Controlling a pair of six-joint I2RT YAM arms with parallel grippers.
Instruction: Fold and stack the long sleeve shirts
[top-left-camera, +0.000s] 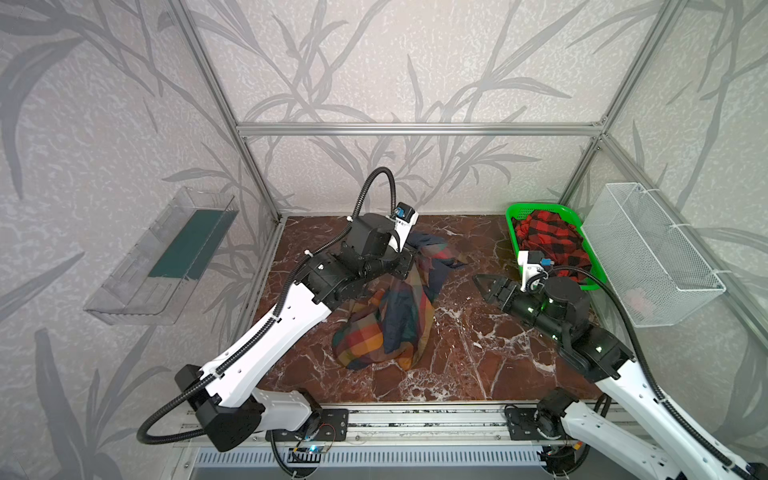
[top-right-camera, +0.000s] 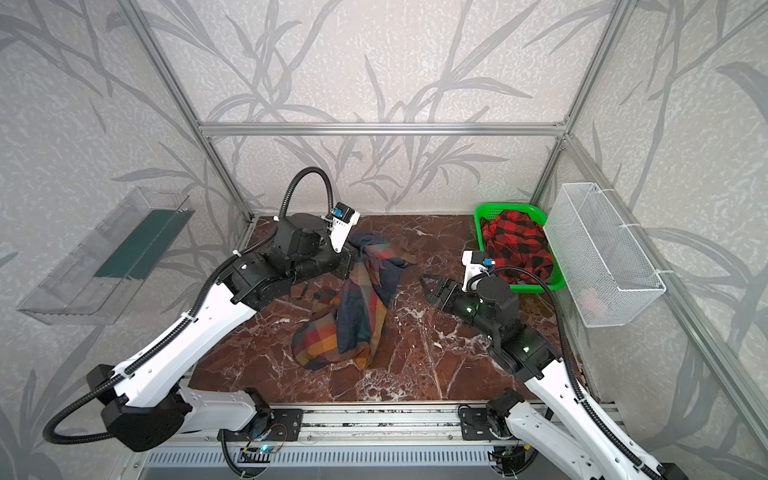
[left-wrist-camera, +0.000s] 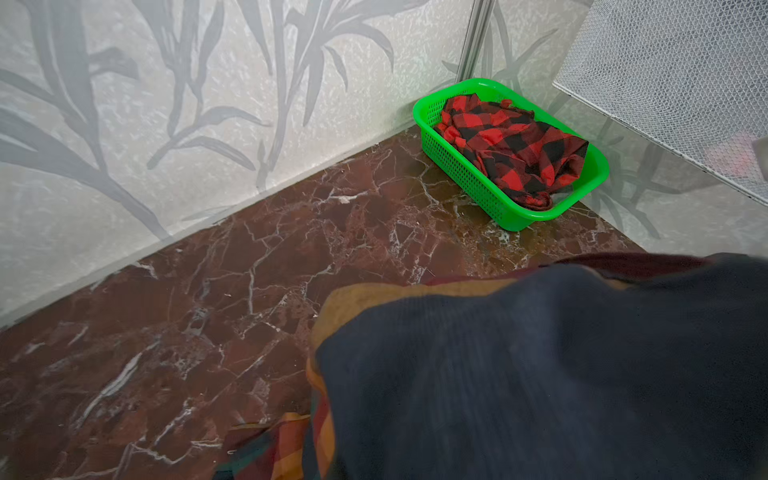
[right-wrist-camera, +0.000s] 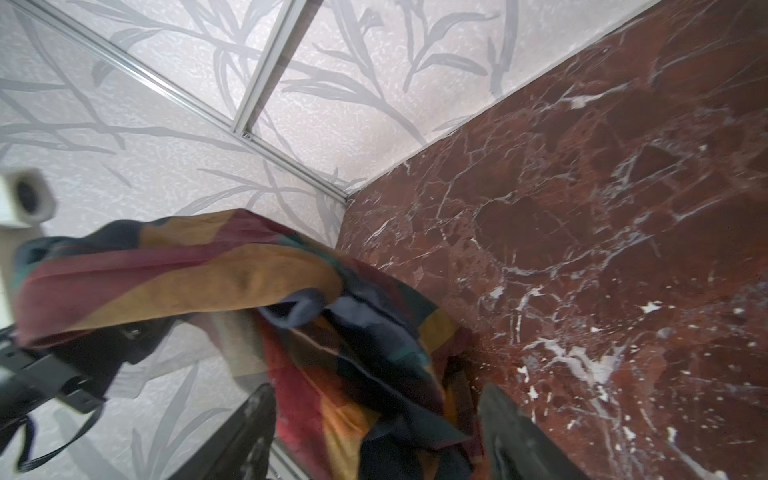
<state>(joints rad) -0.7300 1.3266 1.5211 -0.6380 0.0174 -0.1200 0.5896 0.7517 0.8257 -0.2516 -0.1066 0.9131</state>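
The plaid shirt (top-left-camera: 399, 316) hangs bunched at mid-table. Its top is pinched in the tightly closed left gripper (top-left-camera: 410, 262) and its lower half is heaped on the table (top-left-camera: 478, 357). Cloth buries the grip itself in both top views, but the shirt plainly dangles from it. The right gripper (top-left-camera: 483, 287) sits just right of the shirt and apart from it, jaws wide, pointing at the hanging folds.

The step in hand, as I judge it, is a second hold to spread the shirt flat. It is best to take a single edge, such as collar, shoulder or hem, and not the twisted middle. Then draw the grippers apart and lay the shirt down smooth. Grabbing several layers would leave it tangled.

The check shirt (top-left-camera: 548, 239) lies in the basket (top-left-camera: 512, 214), far right.
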